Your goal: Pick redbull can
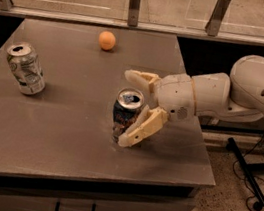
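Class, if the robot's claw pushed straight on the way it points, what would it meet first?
The slim dark blue and silver redbull can, standing between the fingers of the open claw, though depth is unclear.

The gripper point(125, 107) reaches in from the right over the grey table point(53, 149), its fingers spread wide around the upright redbull can point(123, 117), one on the far side and one on the near side. A wider pale can point(25, 68) stands at the left edge. An orange ball point(107, 40) lies far back.

High near view, downward, gripper fingers point(143, 126) central
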